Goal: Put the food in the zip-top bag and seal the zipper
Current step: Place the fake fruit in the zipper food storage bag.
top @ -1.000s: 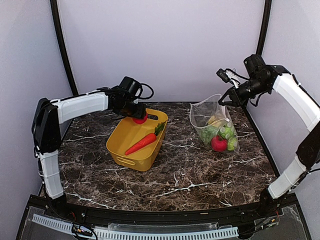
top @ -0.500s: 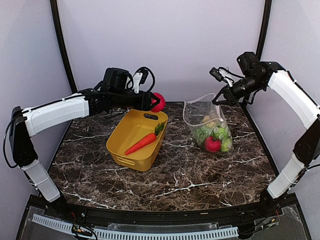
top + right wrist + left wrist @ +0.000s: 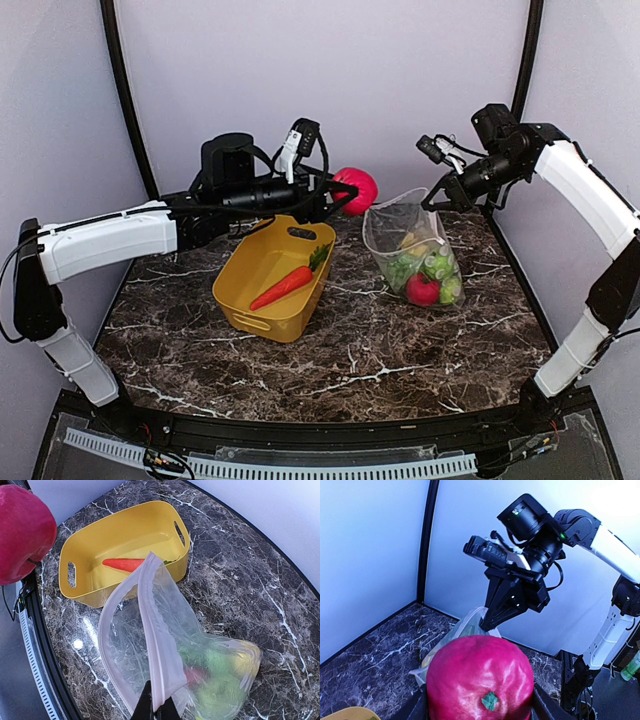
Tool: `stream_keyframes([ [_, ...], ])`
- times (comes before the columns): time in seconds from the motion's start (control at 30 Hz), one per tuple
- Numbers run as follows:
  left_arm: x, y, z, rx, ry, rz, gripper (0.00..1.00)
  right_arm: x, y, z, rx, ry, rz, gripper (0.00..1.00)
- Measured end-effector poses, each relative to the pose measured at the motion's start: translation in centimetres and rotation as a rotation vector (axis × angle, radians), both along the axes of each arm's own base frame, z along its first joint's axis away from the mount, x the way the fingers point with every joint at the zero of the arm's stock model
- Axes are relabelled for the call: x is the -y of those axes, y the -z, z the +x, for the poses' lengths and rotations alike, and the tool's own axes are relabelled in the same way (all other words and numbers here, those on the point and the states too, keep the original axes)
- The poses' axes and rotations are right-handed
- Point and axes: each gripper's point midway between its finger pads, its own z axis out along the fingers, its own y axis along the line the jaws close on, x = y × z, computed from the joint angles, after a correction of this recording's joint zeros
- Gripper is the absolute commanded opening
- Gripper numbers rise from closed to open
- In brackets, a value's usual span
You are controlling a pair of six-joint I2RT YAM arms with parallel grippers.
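My left gripper is shut on a round red toy fruit and holds it in the air, just left of the bag's mouth. In the left wrist view the red fruit fills the space between the fingers. My right gripper is shut on the zipper and holds the clear zip-top bag up with its mouth open. Green, yellow and red food lies in the bag's bottom. An orange carrot lies in the yellow tub.
The yellow tub stands left of the bag on the dark marble table. Black frame posts rise at the back corners, with pale walls close behind. The right arm faces the left wrist camera.
My left gripper has lifted the red fruit out of the tub and carried it right, up to the bag's mouth. The right gripper and the bag have shifted slightly left.
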Motion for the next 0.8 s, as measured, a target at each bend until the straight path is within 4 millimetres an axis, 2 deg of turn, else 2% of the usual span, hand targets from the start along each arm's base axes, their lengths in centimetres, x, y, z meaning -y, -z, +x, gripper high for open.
stream_keyframes([
  [0.17,1.7,-0.8,-1.8,0.036,0.076,-0.045,0.53,-0.4,-0.3,-0.5,-0.017,-0.022,0.031,0.0],
  [0.33,4.2,0.9,-2.7,0.021,0.114,-0.012,0.52,-0.7,-0.7,-0.8,-0.023,-0.034,0.051,0.0],
  [0.43,5.6,2.1,-2.5,0.012,0.106,0.018,0.52,-0.8,-0.8,-1.0,-0.029,-0.042,0.059,0.0],
  [0.63,7.1,4.9,-0.8,-0.007,0.039,0.103,0.52,-0.9,-0.9,-1.1,-0.032,-0.047,0.067,0.0],
  [0.8,7.3,7.4,1.2,-0.024,-0.05,0.174,0.54,-1.1,-1.2,-1.4,-0.033,-0.059,0.085,0.0],
])
